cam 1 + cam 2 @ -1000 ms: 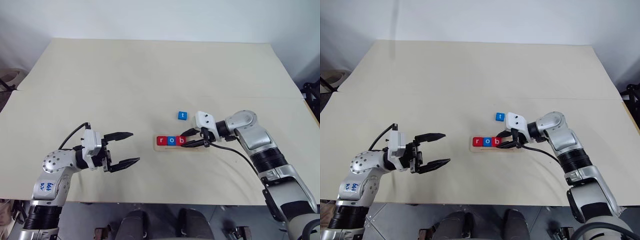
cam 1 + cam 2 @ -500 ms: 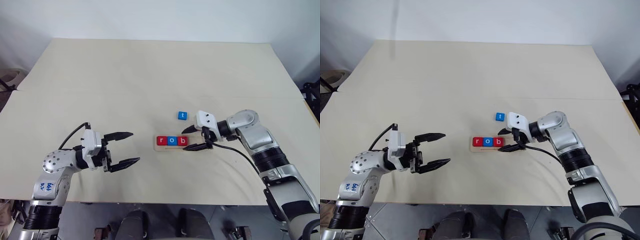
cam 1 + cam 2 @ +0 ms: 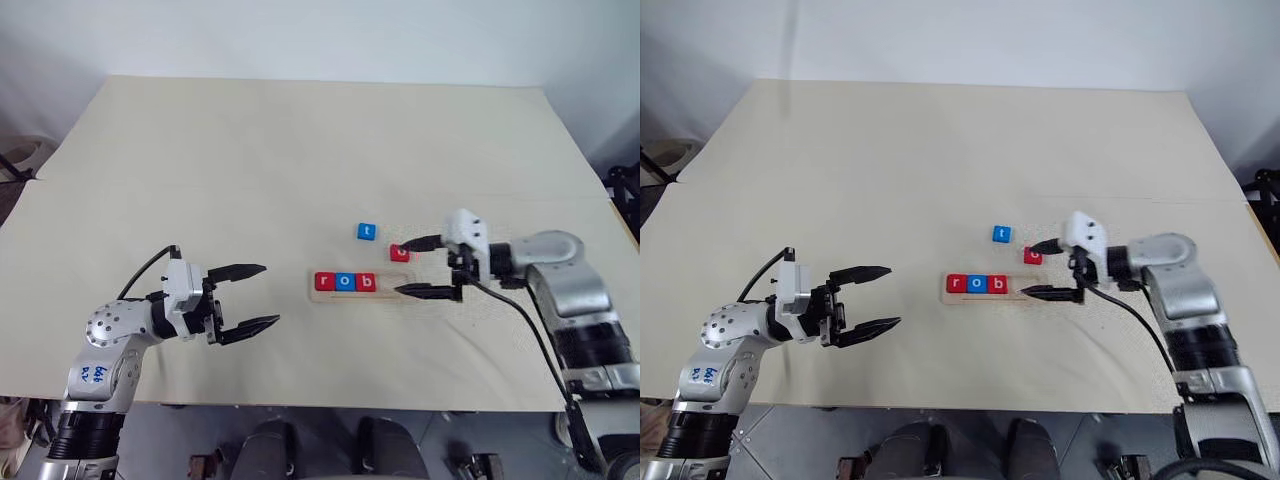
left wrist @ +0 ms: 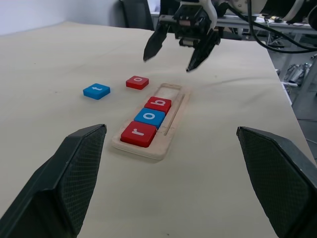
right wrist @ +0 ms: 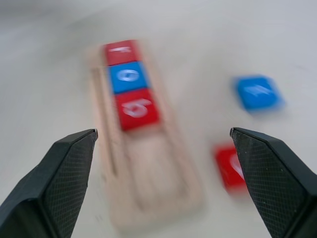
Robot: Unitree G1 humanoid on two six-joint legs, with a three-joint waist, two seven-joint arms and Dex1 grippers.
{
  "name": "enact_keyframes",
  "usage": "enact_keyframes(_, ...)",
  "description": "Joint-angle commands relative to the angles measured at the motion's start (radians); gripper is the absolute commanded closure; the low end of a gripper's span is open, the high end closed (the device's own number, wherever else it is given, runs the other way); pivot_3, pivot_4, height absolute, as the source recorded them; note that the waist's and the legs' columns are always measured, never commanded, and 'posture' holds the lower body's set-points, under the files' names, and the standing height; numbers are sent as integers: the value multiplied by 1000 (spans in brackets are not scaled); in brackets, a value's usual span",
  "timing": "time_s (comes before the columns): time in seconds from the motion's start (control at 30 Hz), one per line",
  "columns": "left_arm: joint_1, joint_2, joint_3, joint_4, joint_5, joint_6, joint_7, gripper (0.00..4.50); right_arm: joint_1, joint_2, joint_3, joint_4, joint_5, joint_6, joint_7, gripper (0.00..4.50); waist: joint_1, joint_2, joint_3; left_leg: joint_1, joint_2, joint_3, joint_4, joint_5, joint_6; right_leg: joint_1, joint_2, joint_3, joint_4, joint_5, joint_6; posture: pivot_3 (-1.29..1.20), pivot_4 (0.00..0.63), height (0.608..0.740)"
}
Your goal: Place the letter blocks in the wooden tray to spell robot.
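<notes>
The wooden tray (image 3: 389, 284) lies right of the table's centre. In its left part sit a red r (image 3: 323, 282), a blue o (image 3: 345, 282) and a red b (image 3: 366, 283); the right part of its groove (image 4: 172, 95) is bare. A red o block (image 3: 399, 253) lies flat on the table just behind the tray's right end. A blue t block (image 3: 366, 231) sits farther back. My right gripper (image 3: 402, 268) hovers open at the tray's right end, one finger near the red o, holding nothing. My left gripper (image 3: 270, 294) stands open and empty, well left of the tray.
The pale tabletop (image 3: 300, 150) stretches wide behind and to the left of the blocks. A seam crosses the table (image 3: 200, 185). The front edge (image 3: 300, 405) runs close below both arms.
My right gripper opened off the red b and drew back to the right of the tray. The red o behind the tray came into view. The left arm stayed still.
</notes>
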State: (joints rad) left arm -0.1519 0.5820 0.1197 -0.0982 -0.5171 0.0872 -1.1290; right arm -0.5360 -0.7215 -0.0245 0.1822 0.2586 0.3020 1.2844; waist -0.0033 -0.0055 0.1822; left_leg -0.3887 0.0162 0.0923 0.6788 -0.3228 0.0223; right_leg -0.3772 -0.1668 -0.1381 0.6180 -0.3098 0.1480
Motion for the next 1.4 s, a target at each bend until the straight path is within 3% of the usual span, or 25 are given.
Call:
enact_keyframes(0.03,-28,-1,18,20,-40,25,-6,0,51,-50,-118,-43,37,6,-76,13,1,0,0,0,0,0,0,0,0,0,0,0,0,0,0,0,150,740)
enact_keyframes(0.2,-76,-11,3,62,-29,54,9,0,145,-72,-215,-63,48,12,-182,13,4,0,0,0,-1,0,0,0,0,0,0,0,0,0,0,0,150,740)
enact_keyframes(0.47,-105,-18,-8,98,-1,2,-22,0,245,-86,-285,-122,92,-14,-215,13,3,0,0,0,0,0,0,0,0,0,0,0,0,0,0,0,150,740)
enact_keyframes(0.6,-115,-21,-8,130,3,-22,-31,0,419,-63,-417,-225,141,-83,-221,13,21,0,0,0,-1,0,0,0,0,0,0,0,-1,0,0,0,150,740)
enact_keyframes(0.8,-147,-29,10,187,-5,2,-2,0,752,116,-594,-421,180,-198,-343,13,36,0,0,0,-1,0,0,-1,1,1,0,0,-2,0,1,0,150,740)
enact_keyframes(1.0,-155,-33,13,205,1,3,-12,0,947,278,-619,-526,156,-322,-460,13,18,1,-1,3,-1,2,-1,-1,1,1,0,4,0,0,1,0,150,740)
enact_keyframes(1.2,-163,-37,5,215,7,-33,-39,0,917,276,-547,-505,143,-351,-487,13,2,2,-1,4,0,2,-3,-2,0,1,1,5,0,0,0,0,150,740)
enact_keyframes(1.4,-164,-20,14,183,-11,19,-32,0,711,93,-428,-470,171,-99,-483,13,1,2,-1,4,1,2,-2,-2,0,1,1,5,1,0,0,0,150,740)
